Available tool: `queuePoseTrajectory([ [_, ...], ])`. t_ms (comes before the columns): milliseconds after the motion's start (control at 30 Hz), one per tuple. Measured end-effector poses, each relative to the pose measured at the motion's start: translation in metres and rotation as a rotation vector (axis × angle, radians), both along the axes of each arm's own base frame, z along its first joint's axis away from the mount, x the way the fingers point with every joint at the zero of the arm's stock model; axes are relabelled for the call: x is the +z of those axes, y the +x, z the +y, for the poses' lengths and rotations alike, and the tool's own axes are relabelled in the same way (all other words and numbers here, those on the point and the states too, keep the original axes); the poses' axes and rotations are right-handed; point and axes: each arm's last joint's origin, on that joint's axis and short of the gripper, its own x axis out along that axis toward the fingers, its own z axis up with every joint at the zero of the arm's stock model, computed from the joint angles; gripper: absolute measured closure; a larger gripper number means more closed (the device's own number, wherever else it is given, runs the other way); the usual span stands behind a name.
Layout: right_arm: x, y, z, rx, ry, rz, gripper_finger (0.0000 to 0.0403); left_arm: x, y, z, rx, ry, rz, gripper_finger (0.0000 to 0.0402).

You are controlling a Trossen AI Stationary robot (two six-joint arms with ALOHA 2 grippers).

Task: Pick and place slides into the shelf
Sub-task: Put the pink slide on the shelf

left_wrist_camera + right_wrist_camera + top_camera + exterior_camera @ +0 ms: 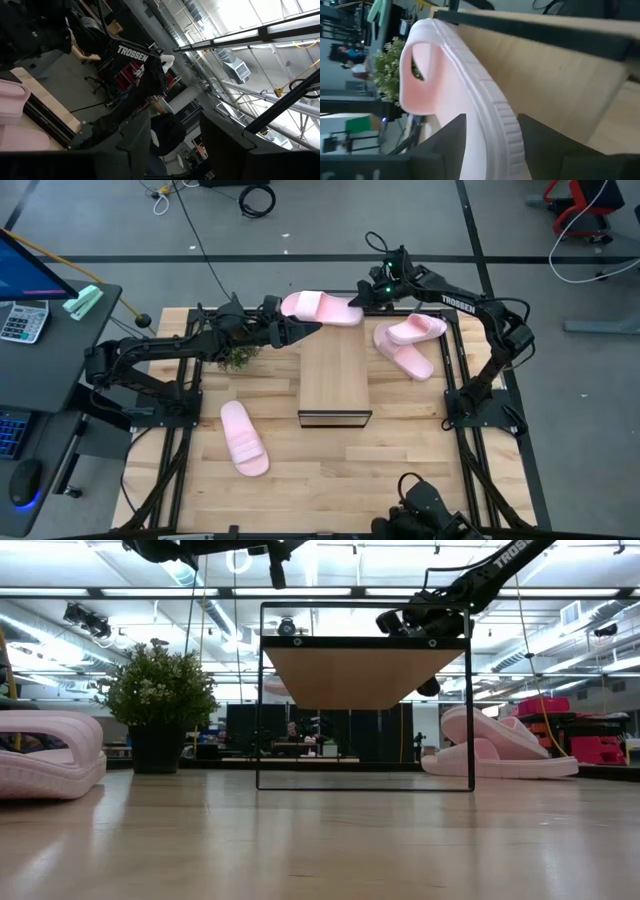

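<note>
Right gripper clamped on held slide at its 3 o'clock end, at far edge of shelf. High view: slide's long axis runs 9-to-3, crosswise to shelf board's 12-to-6 length; shelf lies toward 6 o'clock from gripper, just beside. Left gripper pointing at 3 o'clock, tips just short of slide's near edge, fingers look part open, nothing held. Right arm clearly nearer, already carrying. Stacked pair of slides at 3 o'clock of shelf, on table; lone slide at 8 o'clock of shelf. Small plant by left arm.

Low view: shelf board seen from below, black frame around; right gripper up at board's top right corner. Stacked pair at 3 o'clock behind frame, lone slide at 9 o'clock, plant between.

Left wrist view: own fingers dark at bottom, gap modest, empty; right arm opposite.

Right wrist view: fingers astride slide's ribbed sole edge, strap opening toward plant, shelf board directly behind slide. Next likely: let go of slide, leaving it crosswise at shelf's far edge; move over to stacked pair.
</note>
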Motion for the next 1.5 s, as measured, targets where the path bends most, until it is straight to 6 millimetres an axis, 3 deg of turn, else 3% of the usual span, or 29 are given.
queuePoseTrajectory([
  [500, 0.002, 0.0, 0.001, 0.004, -0.139, 0.05, 0.0221, 0.0, 0.0, 0.0, 0.001, 0.0, 0.0, 0.0222],
  [633, 0.018, 0.001, 0.004, 0.024, -0.201, 0.02, 0.0221, 0.0, 0.0, 0.0, 0.012, 0.032, 0.002, 0.0222],
  [800, 0.053, -0.007, 0.013, 0.047, -0.245, -0.017, 0.022, -0.001, 0.0, 0.002, 0.025, 0.034, 0.013, 0.0224],
  [933, 0.077, -0.017, 0.037, 0.113, -0.272, 0.015, 0.022, -0.008, 0.001, 0.004, 0.03, 0.012, 0.089, 0.0221],
  [1200, 0.113, -0.033, 0.108, 0.254, -0.367, 0.072, 0.022, -0.031, 0.002, 0.001, -0.083, -0.007, 0.314, 0.0225],
  [1500, 0.144, -0.047, 0.17, 0.262, -0.463, 0.032, 0.022, -0.036, 0.004, -0.008, -0.129, -0.042, 0.368, 0.0229],
])
